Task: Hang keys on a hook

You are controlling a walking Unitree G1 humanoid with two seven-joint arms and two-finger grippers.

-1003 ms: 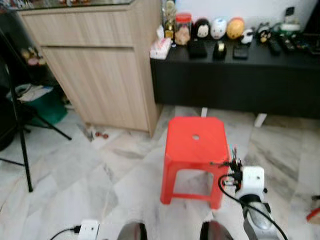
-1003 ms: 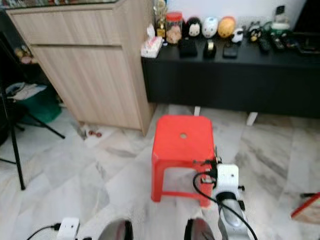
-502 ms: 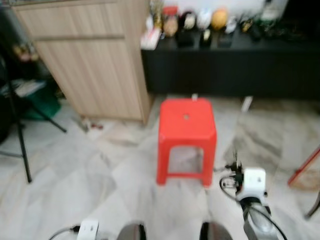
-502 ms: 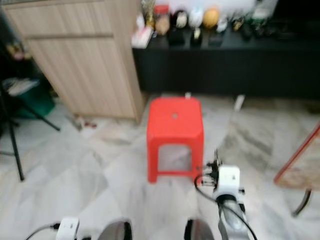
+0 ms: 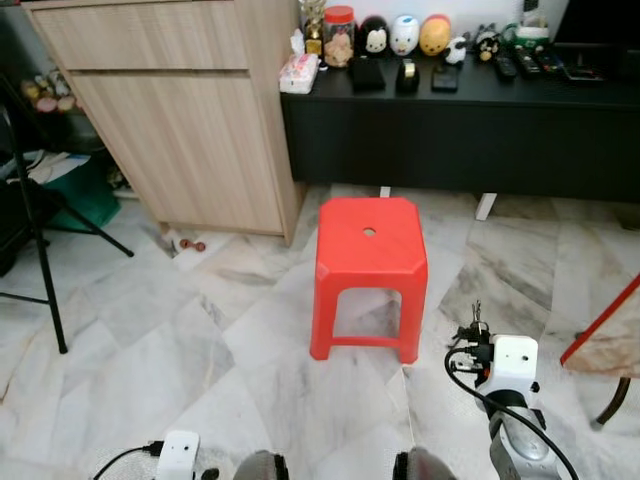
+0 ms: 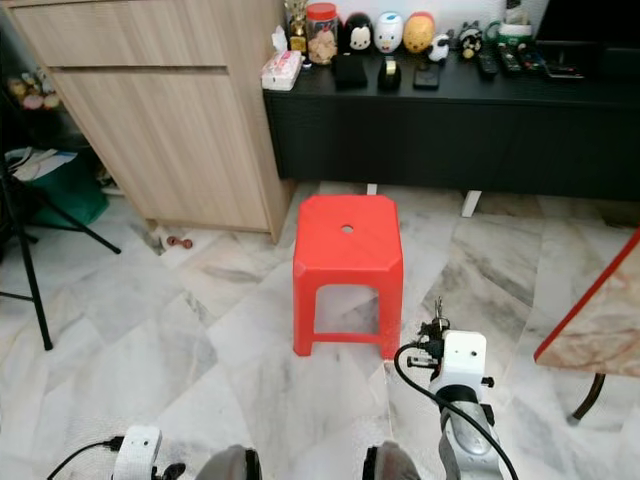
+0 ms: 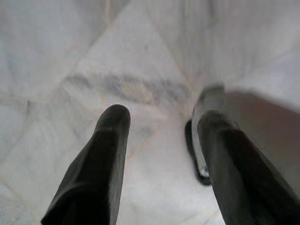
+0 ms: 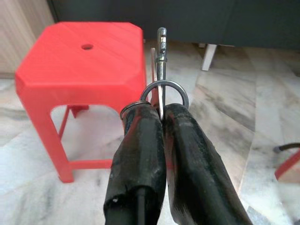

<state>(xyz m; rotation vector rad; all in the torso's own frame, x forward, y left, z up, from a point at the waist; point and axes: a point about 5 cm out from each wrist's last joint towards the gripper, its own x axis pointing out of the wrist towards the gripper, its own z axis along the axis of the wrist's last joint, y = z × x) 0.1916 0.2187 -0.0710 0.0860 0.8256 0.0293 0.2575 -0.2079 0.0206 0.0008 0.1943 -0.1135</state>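
Silver metal keys on a round ring (image 8: 161, 79) clamped between the closed black fingers of the right gripper (image 8: 161, 115), held low over the marble floor (image 5: 150, 340), just right of and nearer than the red plastic stool (image 5: 368, 262). Left gripper (image 7: 161, 119) at near left, pointing down at the floor, fingers (image 7: 110, 154) spread apart, nothing between them. Far left: light wooden cabinet (image 5: 190, 120). Far right: long black low sideboard (image 5: 460, 135) carrying small figurines.

Shiny metal keys (image 8: 161, 79), glossy red plastic stool (image 5: 369, 252), polished marble floor (image 5: 150, 340)
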